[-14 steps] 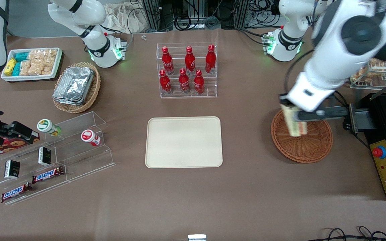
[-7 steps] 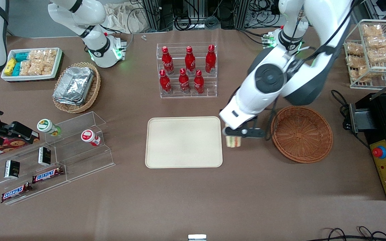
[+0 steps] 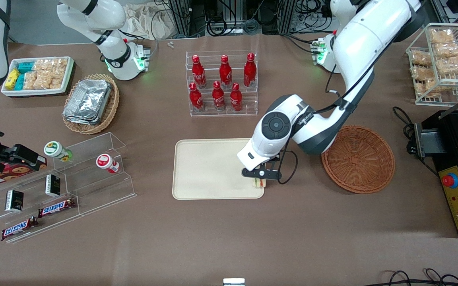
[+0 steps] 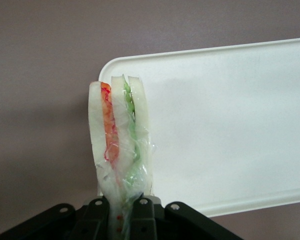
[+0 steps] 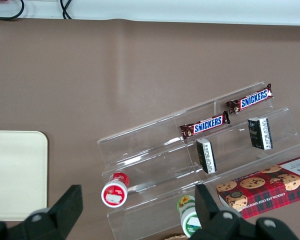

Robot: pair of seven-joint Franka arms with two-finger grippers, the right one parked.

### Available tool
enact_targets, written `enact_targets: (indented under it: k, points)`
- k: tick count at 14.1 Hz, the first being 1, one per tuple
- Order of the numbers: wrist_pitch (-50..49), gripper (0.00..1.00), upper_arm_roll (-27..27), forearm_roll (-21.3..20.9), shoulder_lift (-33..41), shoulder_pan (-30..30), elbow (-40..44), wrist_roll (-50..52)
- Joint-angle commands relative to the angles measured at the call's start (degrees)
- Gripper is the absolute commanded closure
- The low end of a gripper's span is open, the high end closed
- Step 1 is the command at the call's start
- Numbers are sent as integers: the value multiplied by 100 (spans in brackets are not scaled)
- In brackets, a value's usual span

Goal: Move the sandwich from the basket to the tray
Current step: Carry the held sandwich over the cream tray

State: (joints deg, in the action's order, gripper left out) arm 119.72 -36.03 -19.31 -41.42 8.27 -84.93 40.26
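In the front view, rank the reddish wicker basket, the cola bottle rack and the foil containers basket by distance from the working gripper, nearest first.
The gripper holds the sandwich over the tray's corner.
1. Reddish wicker basket, toward the working arm's end.
2. Cola bottle rack, farther from the camera.
3. Foil containers basket, toward the parked arm's end.

Sandwich: plastic-wrapped triangular sandwich (image 4: 119, 150) of pale bread with green and red filling, upright, clamped in the end effector (image 3: 259, 177) over the tray's corner.
Tray: flat cream rectangular tray (image 3: 209, 169).
Basket: round reddish-brown wicker basket (image 3: 358, 159), beside the tray.
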Motion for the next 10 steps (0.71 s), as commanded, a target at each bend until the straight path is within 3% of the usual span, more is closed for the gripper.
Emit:
enact_targets:
  k: [1,3,7,8,9,10]
  points:
    - [349,96,113,-213,-348,200,214,149]
    - [534,96,376,-476,-497,464,214,210]
    - [711,93,457,-503,-735,562,222,210]
    - [711,77,457,-477,-753,562,222,254]
    - [720,25,457,-486,-770,562,222,454]
    - [720,1,457,-503,-762,562,222,587]
